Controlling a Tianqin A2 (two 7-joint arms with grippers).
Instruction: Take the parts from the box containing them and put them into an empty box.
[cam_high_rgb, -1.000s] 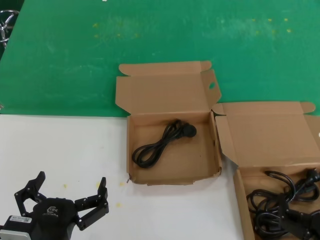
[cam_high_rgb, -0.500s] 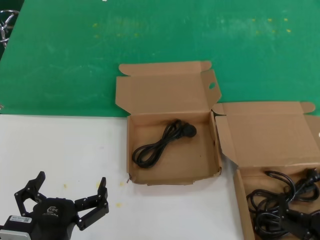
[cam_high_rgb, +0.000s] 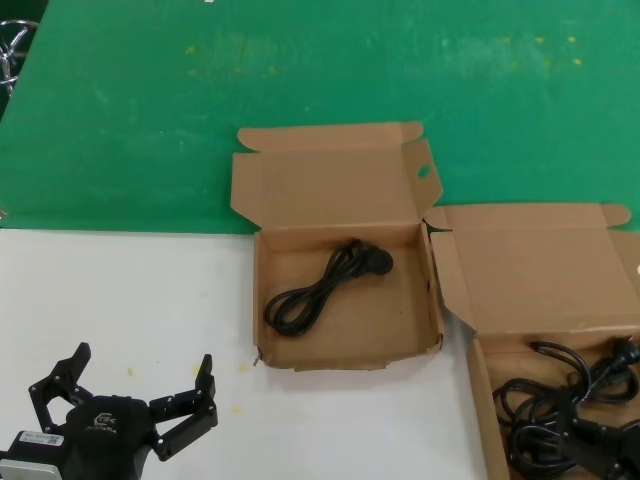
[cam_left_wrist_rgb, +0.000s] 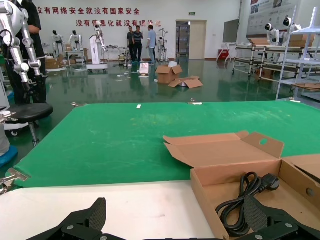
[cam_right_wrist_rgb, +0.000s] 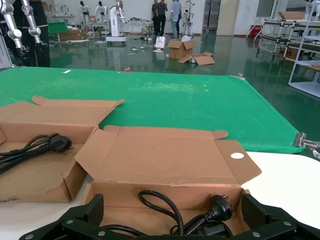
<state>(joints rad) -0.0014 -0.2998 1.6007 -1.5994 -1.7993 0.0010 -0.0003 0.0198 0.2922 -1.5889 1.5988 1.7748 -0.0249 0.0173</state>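
The box with the parts (cam_high_rgb: 540, 270) lies open at the lower right and holds several coiled black power cables (cam_high_rgb: 560, 400). My right gripper (cam_right_wrist_rgb: 172, 215) hangs open just above those cables (cam_right_wrist_rgb: 200, 220), touching none. The other box (cam_high_rgb: 330, 190), with an oval hole in its lid flap (cam_high_rgb: 424, 171), lies open at the centre and holds one black cable (cam_high_rgb: 325, 285). My left gripper (cam_high_rgb: 140, 375) is open and empty over the white table at the lower left, left of that box (cam_left_wrist_rgb: 235, 172); its fingers (cam_left_wrist_rgb: 97, 214) frame the table.
A green mat (cam_high_rgb: 300, 70) covers the far half of the table and a white surface (cam_high_rgb: 120, 290) the near half. The two boxes stand side by side, their lids nearly touching. A metal clamp (cam_high_rgb: 8, 50) sits at the far left edge.
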